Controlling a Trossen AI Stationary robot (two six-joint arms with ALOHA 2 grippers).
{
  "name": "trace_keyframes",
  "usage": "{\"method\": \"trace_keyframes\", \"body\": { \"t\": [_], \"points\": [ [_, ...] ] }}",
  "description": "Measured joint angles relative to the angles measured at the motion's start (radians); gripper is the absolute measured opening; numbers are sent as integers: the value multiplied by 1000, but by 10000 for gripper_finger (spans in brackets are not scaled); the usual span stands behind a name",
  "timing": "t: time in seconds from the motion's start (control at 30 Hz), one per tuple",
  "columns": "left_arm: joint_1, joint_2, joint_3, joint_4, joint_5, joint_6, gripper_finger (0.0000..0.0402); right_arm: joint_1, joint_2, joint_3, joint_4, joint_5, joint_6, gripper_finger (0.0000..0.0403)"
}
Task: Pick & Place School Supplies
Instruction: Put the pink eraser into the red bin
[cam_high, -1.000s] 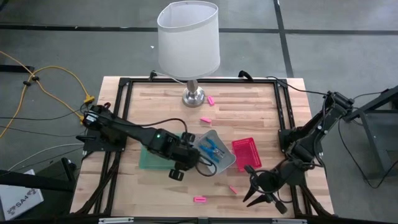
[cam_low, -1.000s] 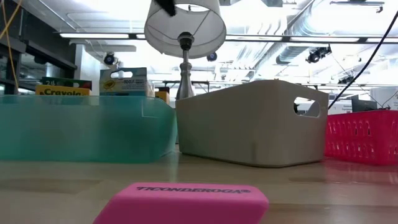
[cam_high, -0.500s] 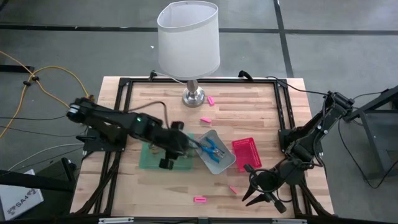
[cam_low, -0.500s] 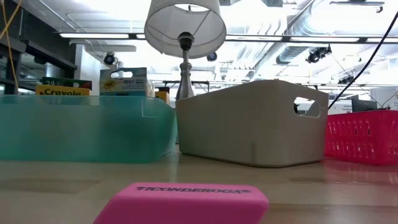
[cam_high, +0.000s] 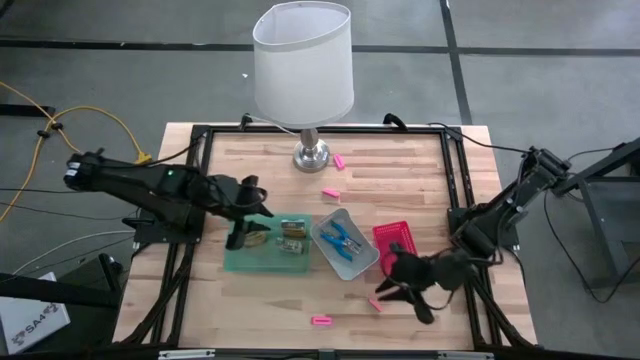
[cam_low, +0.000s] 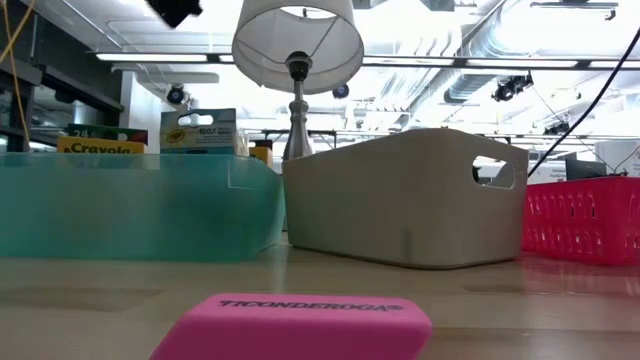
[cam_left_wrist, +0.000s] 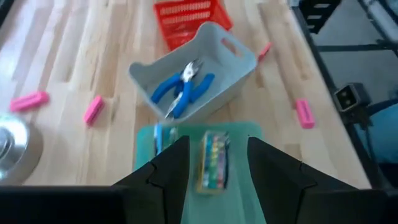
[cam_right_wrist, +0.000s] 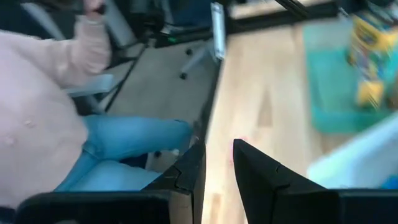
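1. The left tool (cam_high: 250, 195) is seen open and empty above the green tray (cam_high: 262, 262), where crayon packs (cam_high: 292, 236) lie.
2. Blue pliers (cam_left_wrist: 184, 87) are pictured inside the grey tray (cam_left_wrist: 239, 59).
3. The right tool (cam_high: 396, 290), slightly parted and empty, is held near a pink eraser (cam_high: 375, 304) on the worktop (cam_high: 400, 180).

Lamp (cam_high: 302, 62), green tray (cam_high: 240, 260), grey tray (cam_high: 362, 262)

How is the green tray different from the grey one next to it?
The green tray is see-through teal with low walls and holds yellow-green crayon packs; the grey tray is opaque, has handle cut-outs and holds blue-handled pliers. In the high view the green lies square to the table and the grey sits turned. Both are rectangular.
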Motion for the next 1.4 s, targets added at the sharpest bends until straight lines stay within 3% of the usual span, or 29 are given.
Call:
{"method": "trace_keyframes", "body": {
  "t": [0.27,0.57,0.8,1.1,1.4],
  "points": [
    [0,-66,-113,13,-34,-47,156,-38,39,0,-74,-52,152,73],
    [-6,-66,-131,39,-35,-67,156,-7,161,0,-78,-109,365,73],
    [-32,-66,-131,41,-35,-68,156,19,179,0,-106,-98,447,72],
    [-37,-66,-131,42,-35,-68,156,41,213,0,-197,-77,572,40],
    [-38,-65,-131,38,-34,-60,156,78,279,0,-184,-180,776,14]
  ]
}}
